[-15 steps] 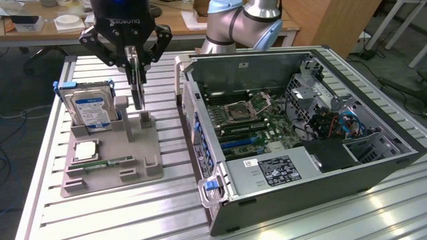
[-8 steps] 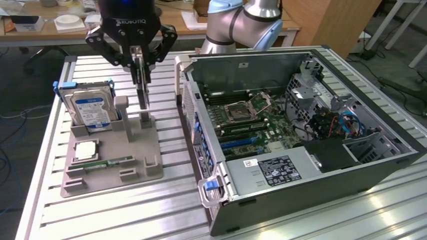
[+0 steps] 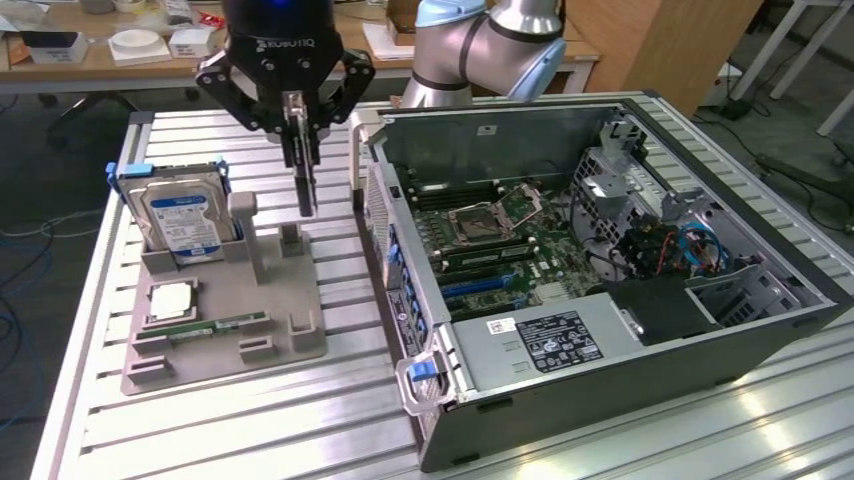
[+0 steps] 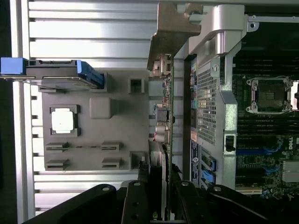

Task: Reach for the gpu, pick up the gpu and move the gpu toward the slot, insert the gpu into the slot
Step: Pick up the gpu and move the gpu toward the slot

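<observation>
In the exterior view, the gpu [image 3: 306, 180] is held upright, clamped in the closed end effector [image 3: 299, 130] above the grey holder [image 3: 227, 320] on the worktop [image 3: 200, 440]. The slot [image 3: 481, 287] is seen at 4 o'clock from it, inside the open computer case [image 3: 601, 340].

In the wrist view, the gpu [image 4: 166, 107] is seen edge-on, gripped between the fingers [image 4: 140, 196], between the holder [image 4: 93, 140] and the case [image 4: 210, 107].

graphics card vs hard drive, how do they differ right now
The graphics card hangs gripped in the claw above the grey stand; the hard drive sits slotted in that stand. The graphics card is a thin dark board seen edge-on; the hard drive is a thicker silver box with a blue-and-white label. Both are upright.
</observation>
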{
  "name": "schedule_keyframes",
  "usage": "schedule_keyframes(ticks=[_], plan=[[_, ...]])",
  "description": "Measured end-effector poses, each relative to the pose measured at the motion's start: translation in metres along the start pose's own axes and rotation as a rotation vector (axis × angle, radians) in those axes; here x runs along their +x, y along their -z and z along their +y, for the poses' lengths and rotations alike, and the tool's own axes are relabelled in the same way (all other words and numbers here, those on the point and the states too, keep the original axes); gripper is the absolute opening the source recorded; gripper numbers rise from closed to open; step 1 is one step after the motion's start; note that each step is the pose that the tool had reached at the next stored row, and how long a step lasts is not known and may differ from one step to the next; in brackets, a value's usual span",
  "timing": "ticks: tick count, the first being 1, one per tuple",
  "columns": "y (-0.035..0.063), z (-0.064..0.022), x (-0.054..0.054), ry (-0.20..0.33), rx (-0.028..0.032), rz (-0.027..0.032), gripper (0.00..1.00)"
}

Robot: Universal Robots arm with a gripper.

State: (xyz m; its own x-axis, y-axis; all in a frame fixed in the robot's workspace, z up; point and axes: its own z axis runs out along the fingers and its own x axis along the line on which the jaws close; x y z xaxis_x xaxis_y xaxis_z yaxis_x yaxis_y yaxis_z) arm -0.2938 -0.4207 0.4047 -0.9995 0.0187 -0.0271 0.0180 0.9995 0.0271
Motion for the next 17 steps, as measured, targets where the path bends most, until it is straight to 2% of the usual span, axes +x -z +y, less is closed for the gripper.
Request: schedule_keyframes(ticks=[2,4,6,7,9,17], plan=[[-0.0001,0.0001,-0.003,0.0,0.0039,-0.0001,0.27],[-0.0002,0.0001,-0.007,0.0,0.0113,-0.0002,0.27],[-0.0003,0.0002,-0.011,0.001,0.0214,-0.0004,0.27],[-0.0003,0.0002,-0.013,0.001,0.0232,-0.0003,0.27],[-0.0004,0.0003,-0.016,0.001,0.0249,-0.0003,0.27],[-0.001,0.0007,-0.038,0.001,0.025,0.001,0.27]])
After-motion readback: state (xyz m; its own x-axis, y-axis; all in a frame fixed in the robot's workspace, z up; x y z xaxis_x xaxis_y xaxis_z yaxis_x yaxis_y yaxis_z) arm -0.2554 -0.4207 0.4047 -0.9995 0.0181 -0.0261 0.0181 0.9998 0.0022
